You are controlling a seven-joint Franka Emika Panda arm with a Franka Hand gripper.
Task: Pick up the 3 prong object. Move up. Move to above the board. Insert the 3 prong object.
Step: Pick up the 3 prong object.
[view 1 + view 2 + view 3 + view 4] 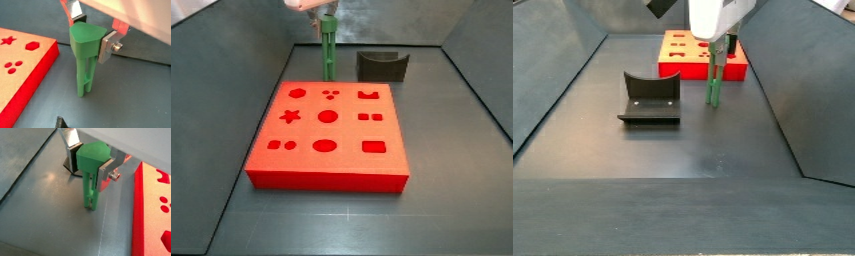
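The hand point(92, 34) is clamped on the cap end of the green post point(85, 55), one silver finger point(108, 46) pressed flat against its side. The post hangs straight down below the hand, and in both wrist views its lower end splits into narrow prongs.

From a side view the post point(714, 78) stands upright with its foot at or just above the grey surface point(687, 140); I can't tell whether it touches. The red board point(698, 56) lies just behind it there, not under it.

The side views show the dark holder point(382, 66), sitting beside the hand on the surface, apart from the post. A side view also lays out all the board's cutouts point(327, 117); the wrist views catch just one edge of the board point(20, 70).
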